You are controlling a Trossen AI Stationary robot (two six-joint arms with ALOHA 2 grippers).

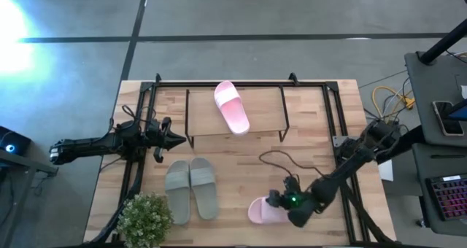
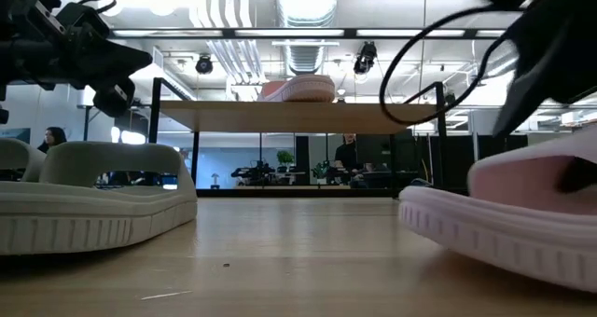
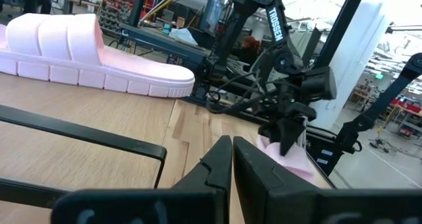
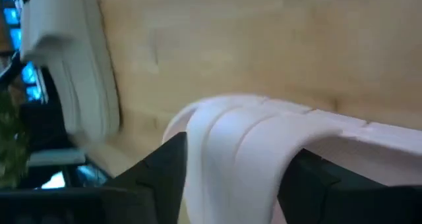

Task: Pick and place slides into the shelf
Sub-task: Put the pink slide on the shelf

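right gripper: the right gripper (image 1: 276, 201) sits low at lower centre-right of the high view, over a pale pink open-toe slide sandal (image 1: 263, 211) lying on the light wooden table (image 1: 306, 131)
right claw state: in the right wrist view the two dark fingers (image 4: 161, 174) stand either side of the pink sandal's wide strap (image 4: 241, 145), spread around it; contact looks likely but is hard to confirm
left gripper: the left gripper (image 1: 179, 139) is at centre-left of the high view, near the left end of the shelf, above the table
left claw state: fingers pressed together, nothing between them, seen at bottom centre of the left wrist view (image 3: 231, 159)
shelf: small low rack with light wooden top board and thin black legs (image 1: 208, 113), upper centre of the high view
slide on shelf: second pale pink slide sandal (image 1: 231, 106) lies on the shelf's top board, tilted diagonally, near the board's middle
grey-green pair: two grey-green slide sandals (image 1: 191, 190) side by side, touching, lower centre-left of the high view, on the table in front of the shelf
plant: small green leafy potted plant (image 1: 144, 219) at lower left corner of the table, just beside the grey-green pair
low view: grey-green sandal (image 2: 89, 200) at left, pink sandal (image 2: 513, 214) at right, shelf board (image 2: 298, 117) across the middle behind them
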